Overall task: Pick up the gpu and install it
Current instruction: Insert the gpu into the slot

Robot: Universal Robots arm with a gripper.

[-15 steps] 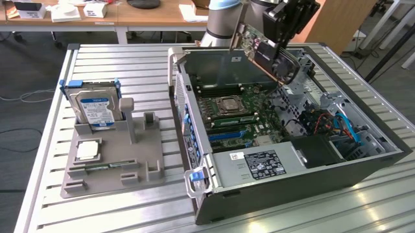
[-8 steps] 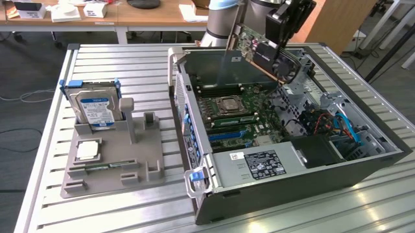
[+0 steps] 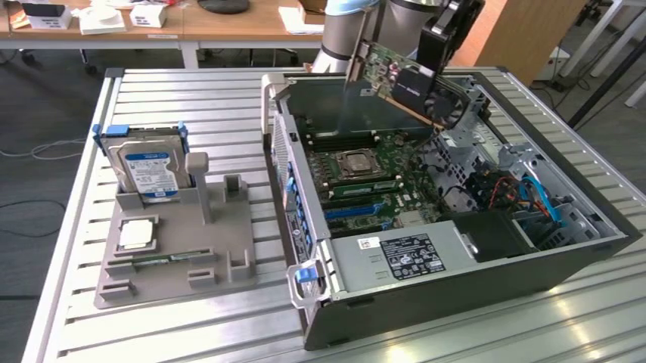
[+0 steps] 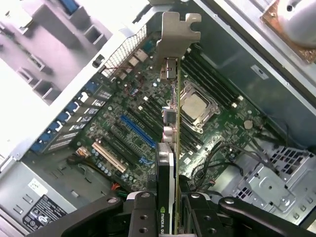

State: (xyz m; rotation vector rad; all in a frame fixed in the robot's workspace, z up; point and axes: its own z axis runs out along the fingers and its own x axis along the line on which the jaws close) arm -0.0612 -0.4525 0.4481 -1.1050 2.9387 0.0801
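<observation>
The gpu (image 3: 395, 82) hangs tilted in the air over the far end of the open computer case (image 3: 565, 265), above the motherboard (image 3: 368, 181). It is a flat card with a green board face and a black cooler. My gripper (image 3: 444, 41) is shut on its upper end. In the wrist view the gpu (image 4: 172, 148) is seen edge-on, its silvery bracket (image 4: 177, 32) pointing away from me, and my gripper (image 4: 170, 219) clamps it between both fingers (image 4: 143, 212). Below it lie the CPU socket (image 4: 193, 106) and the blue slot (image 4: 138, 131).
A grey holder (image 3: 177, 253) stands on the slatted metal table (image 3: 151, 333) at the exterior view's left, carrying a hard drive with a blue label (image 3: 150, 170), a CPU chip (image 3: 136, 234) and a memory stick (image 3: 162, 259). The power supply (image 3: 394, 257) and drive cage (image 3: 515, 162) crowd the case.
</observation>
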